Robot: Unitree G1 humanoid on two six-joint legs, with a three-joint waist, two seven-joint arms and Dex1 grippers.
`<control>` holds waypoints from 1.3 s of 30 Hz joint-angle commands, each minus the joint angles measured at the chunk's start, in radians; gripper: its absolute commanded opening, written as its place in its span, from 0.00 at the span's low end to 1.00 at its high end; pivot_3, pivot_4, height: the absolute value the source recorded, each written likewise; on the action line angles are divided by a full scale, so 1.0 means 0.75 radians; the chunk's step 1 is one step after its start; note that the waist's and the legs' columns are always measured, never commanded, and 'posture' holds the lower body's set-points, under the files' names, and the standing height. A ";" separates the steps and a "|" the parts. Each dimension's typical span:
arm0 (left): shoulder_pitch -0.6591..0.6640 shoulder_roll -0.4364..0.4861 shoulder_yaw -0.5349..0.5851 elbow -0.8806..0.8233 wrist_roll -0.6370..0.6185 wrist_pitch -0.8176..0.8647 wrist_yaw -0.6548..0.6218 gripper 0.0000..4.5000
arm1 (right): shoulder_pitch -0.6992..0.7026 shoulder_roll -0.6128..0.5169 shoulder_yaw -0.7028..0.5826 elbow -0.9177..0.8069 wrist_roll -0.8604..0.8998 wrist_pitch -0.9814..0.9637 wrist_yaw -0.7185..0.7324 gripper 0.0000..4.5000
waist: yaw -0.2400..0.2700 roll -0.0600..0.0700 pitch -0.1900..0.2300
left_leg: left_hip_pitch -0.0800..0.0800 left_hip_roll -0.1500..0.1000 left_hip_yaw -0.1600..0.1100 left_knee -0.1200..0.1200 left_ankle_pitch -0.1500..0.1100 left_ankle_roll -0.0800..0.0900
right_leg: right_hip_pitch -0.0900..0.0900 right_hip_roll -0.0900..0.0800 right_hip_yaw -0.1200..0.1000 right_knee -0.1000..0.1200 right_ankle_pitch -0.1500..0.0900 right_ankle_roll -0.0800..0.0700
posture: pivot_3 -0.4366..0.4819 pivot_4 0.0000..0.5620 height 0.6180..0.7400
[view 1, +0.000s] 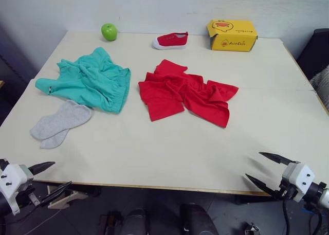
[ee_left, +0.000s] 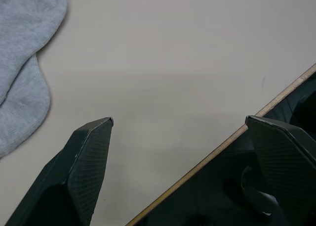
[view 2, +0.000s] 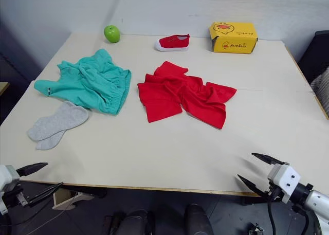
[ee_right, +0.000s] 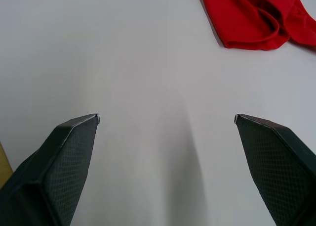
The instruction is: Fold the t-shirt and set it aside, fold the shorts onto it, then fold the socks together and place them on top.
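While both grippers, left [view 1: 50, 178] and right [view 1: 267, 169], hover wide open and empty at the table's [view 1: 169, 163] near edge, t-shirt [view 1: 185, 92] lies crumpled mid-table, likely awaiting the first fold.

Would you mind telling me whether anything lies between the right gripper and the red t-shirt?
Nothing visible does. Bare table lies between the open right gripper at the near edge and the crumpled t-shirt. The shorts and socks lie off to the left.

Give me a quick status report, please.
Left gripper and right gripper open, empty, at the near edge. T-shirt crumpled, unfolded; shorts and socks untouched. Nothing in the way.
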 commanded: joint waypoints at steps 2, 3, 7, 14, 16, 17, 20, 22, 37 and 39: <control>-0.024 0.011 0.007 -0.037 -0.005 -0.010 0.000 1.00 | 0.007 -0.013 -0.033 -0.026 0.013 -0.017 -0.009 1.00 | 0.000 0.000 0.000 | 0.000 0.000 0.000 0.000 0.000 0.000 | 0.000 0.000 0.000 0.000 0.000 0.000 | 0.48 0.27 1.00; -0.041 0.017 -0.007 -0.070 -0.016 0.028 0.014 1.00 | -0.001 -0.010 -0.030 -0.038 0.018 -0.006 -0.016 1.00 | 0.000 0.000 0.000 | 0.000 0.000 0.000 0.000 0.000 0.000 | 0.000 0.000 0.000 0.000 0.000 0.000 | 0.48 0.27 1.00; -0.155 0.081 -0.064 -0.239 -0.172 0.288 0.032 1.00 | -0.071 -0.027 0.003 -0.098 0.032 0.031 -0.015 1.00 | 0.000 0.000 0.000 | 0.000 0.000 0.000 0.001 0.000 0.000 | 0.000 0.000 0.000 0.001 0.000 0.000 | 0.48 0.27 1.00; -0.738 0.179 -0.457 -0.299 -0.099 0.504 0.144 1.00 | -0.460 -0.115 0.190 -0.098 -0.063 0.287 -0.022 1.00 | 0.001 0.004 -0.001 | 0.000 -0.001 -0.001 0.004 0.005 -0.002 | 0.001 0.001 -0.001 0.006 0.003 0.000 | 0.48 0.27 1.00; -0.921 0.169 -0.647 -0.212 0.055 0.463 0.150 1.00 | -0.600 -0.114 0.281 -0.061 -0.146 0.354 -0.041 1.00 | -0.002 0.004 0.000 | -0.002 -0.001 0.000 0.004 0.008 -0.007 | -0.002 0.005 -0.001 0.006 0.003 0.000 | 0.48 0.27 1.00; -1.011 0.147 -0.739 -0.146 0.141 0.426 0.160 1.00 | -0.665 -0.109 0.328 -0.039 -0.192 0.379 -0.049 1.00 | 0.000 0.004 0.000 | -0.002 0.000 0.001 0.004 0.010 -0.012 | -0.002 0.008 -0.002 0.007 0.003 0.000 | 0.48 0.27 1.00; -1.222 0.070 -0.952 0.051 0.340 0.300 0.171 1.00 | -0.824 -0.081 0.436 0.029 -0.303 0.455 -0.097 1.00 | 0.002 0.004 0.000 | -0.004 0.000 0.006 0.008 0.012 -0.012 | -0.006 0.014 -0.007 0.013 0.003 0.001 | 0.48 0.27 1.00; -1.333 -0.004 -1.017 0.162 0.401 0.282 0.202 1.00 | -0.901 -0.055 0.480 0.074 -0.351 0.465 -0.127 1.00 | 0.004 0.003 0.001 | -0.006 0.002 0.008 0.012 0.011 -0.011 | -0.007 0.020 -0.007 0.014 0.004 0.002 | 0.48 0.27 1.00; -1.820 -0.364 -1.253 1.052 0.748 -0.211 0.285 1.00 | -1.048 -0.006 0.606 0.240 -0.620 0.571 -0.329 1.00 | 0.015 0.000 0.001 | -0.007 0.000 0.016 0.025 0.006 0.000 | -0.004 0.018 -0.001 0.014 0.009 0.011 | 0.48 0.27 1.00; -1.853 -0.392 -1.281 1.123 0.799 -0.268 0.298 1.00 | -1.062 -0.002 0.610 0.267 -0.634 0.594 -0.346 1.00 | 0.020 0.000 0.000 | -0.005 -0.001 0.016 0.026 0.005 0.002 | -0.002 0.016 -0.001 0.013 0.009 0.011 | 0.48 0.27 1.00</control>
